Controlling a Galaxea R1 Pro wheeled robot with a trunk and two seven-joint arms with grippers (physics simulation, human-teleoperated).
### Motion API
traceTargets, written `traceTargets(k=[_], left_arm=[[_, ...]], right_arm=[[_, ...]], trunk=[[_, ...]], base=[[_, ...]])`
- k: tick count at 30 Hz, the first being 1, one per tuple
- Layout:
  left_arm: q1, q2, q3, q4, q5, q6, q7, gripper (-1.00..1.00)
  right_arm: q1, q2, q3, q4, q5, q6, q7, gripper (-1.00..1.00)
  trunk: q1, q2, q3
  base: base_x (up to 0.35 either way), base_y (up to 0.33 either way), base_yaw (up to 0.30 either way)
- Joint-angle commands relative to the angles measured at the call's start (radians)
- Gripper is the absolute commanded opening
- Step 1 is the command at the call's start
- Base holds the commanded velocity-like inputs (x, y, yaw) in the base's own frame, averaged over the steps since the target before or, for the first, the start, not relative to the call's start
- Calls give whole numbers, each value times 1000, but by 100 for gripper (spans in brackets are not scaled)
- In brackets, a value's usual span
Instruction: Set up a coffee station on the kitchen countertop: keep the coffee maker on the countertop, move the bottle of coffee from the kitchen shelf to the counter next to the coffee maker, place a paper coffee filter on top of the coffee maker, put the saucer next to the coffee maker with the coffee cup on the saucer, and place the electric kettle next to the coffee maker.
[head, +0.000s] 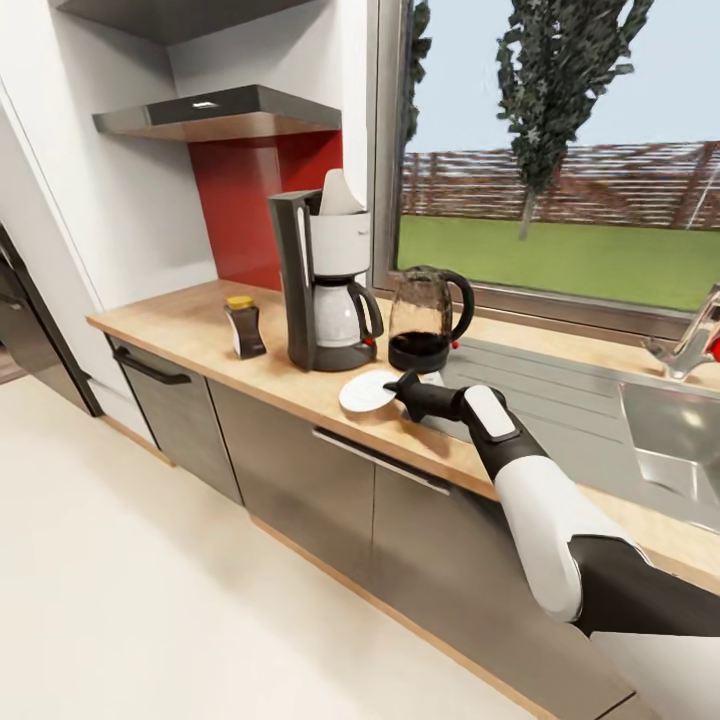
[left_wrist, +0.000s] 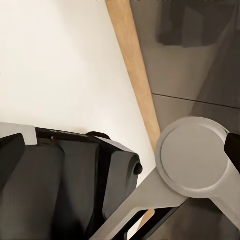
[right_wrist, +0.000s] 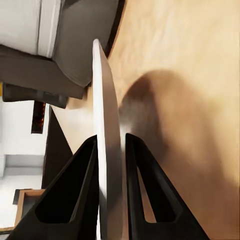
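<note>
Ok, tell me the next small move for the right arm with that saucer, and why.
Probably lower the saucer the last bit and open the right end effector. The wrist view shows its fingers clamping the saucer's rim, and the head view shows the saucer flat at the countertop, just in front of the coffee maker and beside the kettle. That spot already suits the task.

The wooden countertop (head: 200, 335) runs from middle left toward lower right. On it, left to right, stand the coffee bottle (head: 244, 327), coffee maker (head: 325, 285) and kettle (head: 428, 318), with a sink (head: 672, 432) at the right edge.
</note>
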Motion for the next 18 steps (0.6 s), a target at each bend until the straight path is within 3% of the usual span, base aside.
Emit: traceTargets(k=[1,18], left_arm=[[0,0,-8,-1,9,10,-3,100],[0,0,-9,-1,9,10,-3,100]], right_arm=[[0,0,-6,18,46,4,5,-100],[0,0,-6,18,46,3,6,-100]], trunk=[[0,0,-1],[0,0,-11]], base=[[128,0,0],[36,0,0]])
